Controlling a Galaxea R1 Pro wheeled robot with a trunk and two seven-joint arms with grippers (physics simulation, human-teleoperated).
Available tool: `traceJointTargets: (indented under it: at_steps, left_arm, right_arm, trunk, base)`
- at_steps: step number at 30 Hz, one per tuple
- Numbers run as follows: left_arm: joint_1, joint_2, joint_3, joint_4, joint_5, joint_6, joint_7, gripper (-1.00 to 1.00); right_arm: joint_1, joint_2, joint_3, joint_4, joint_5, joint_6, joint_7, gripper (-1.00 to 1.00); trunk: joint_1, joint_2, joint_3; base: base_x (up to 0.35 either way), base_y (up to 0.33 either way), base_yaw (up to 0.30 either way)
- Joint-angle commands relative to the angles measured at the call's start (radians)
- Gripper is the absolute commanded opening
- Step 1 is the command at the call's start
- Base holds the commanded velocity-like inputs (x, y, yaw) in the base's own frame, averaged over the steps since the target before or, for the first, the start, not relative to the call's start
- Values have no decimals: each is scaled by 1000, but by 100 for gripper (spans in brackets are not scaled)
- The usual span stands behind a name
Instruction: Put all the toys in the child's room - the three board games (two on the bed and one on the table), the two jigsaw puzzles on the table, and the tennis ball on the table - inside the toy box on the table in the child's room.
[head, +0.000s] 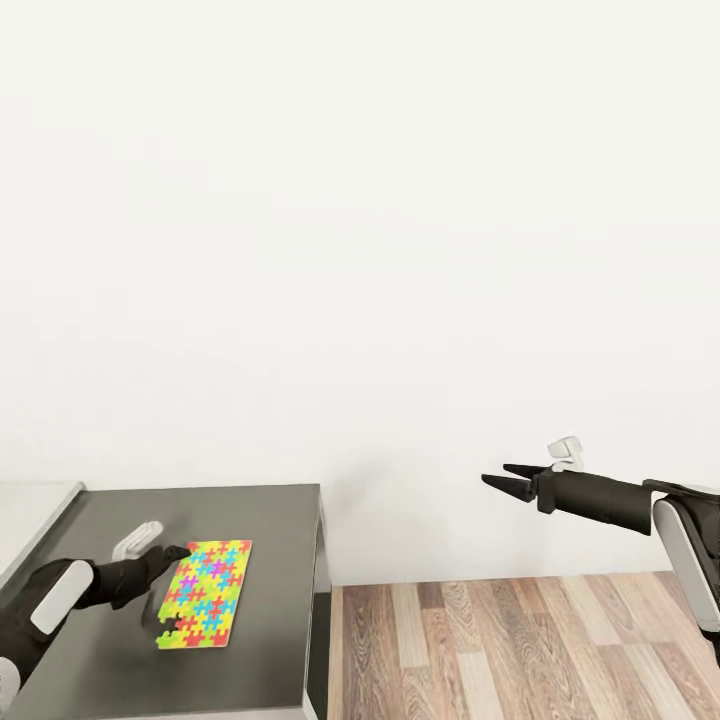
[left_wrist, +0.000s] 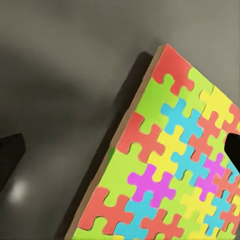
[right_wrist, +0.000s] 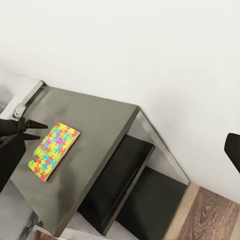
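Multicoloured, the jigsaw puzzle (head: 205, 592) is lying flat near the grey desk's (head: 270, 520) front edge, the left claw (head: 183, 553) spreading over its corner for a pinch, while the right claw (head: 497, 478) is hanging open, idle.

The thin multicoloured interlocking jigsaw sheet (left_wrist: 172, 165) ran off the left wrist picture's edges, its far corners unseen. The dark grey glossy table top (head: 270, 600) was cut by the head view's lower edge.

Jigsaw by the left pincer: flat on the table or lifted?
Flat. The jigsaw puzzle lies face up on the table; left pincer at its edge.
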Motion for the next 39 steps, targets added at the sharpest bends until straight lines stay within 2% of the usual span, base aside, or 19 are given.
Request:
traceJointTargets:
  at_steps: [1,12,14,19,22,26,30,37,39]
  left_arm:
    - [-1,-1,0,3,-1,2,-6,100]
    - [4,-20,3,18,3,-4,-16,100]
    - [6,-22,5,18,5,-3,-17,100]
    - [7,-47,6,18,6,-2,-18,100]
    - [8,-54,7,18,7,1,-29,100]
    - [11,-61,6,18,5,0,-90,100]
    - [40,-83,9,18,1,-4,-126,100]
    - [49,-89,13,18,4,-4,-140,100]
    - [50,-90,13,17,18,-4,-147,100]
  right_arm:
    - [-1,1,0,0,0,4,4,100]
    - [-1,0,-1,0,2,2,5,100]
    - [-1,2,-1,0,2,1,3,100]
    - [-1,3,-1,0,2,0,0,100]
    - [-1,3,-1,0,3,0,-2,100]
    - [-1,3,-1,0,3,0,-2,100]
    - [-1,3,-1,0,4,0,-3,100]
    - [-1,4,1,0,4,-1,-4,100]
    - [-1,5,3,0,4,-1,-4,100]
  trunk:
    - [4,-9,-5]
    - [46,-86,-39]
    - [46,-86,-39]
    - [46,-86,-39]
    - [46,-86,-39]
    - [46,-86,-39]
    - [46,-86,-39]
    - [46,-86,-39]
    - [46,-86,-39]
  base:
    - [0,0,0]
    - [0,0,0]
    - [0,0,-57]
    - [0,0,-231]
    - [0,0,-275]
    - [0,0,-150]
    - [-10,-6,-39]
    - [-198,-134,-6]
    - [-246,-151,-1]
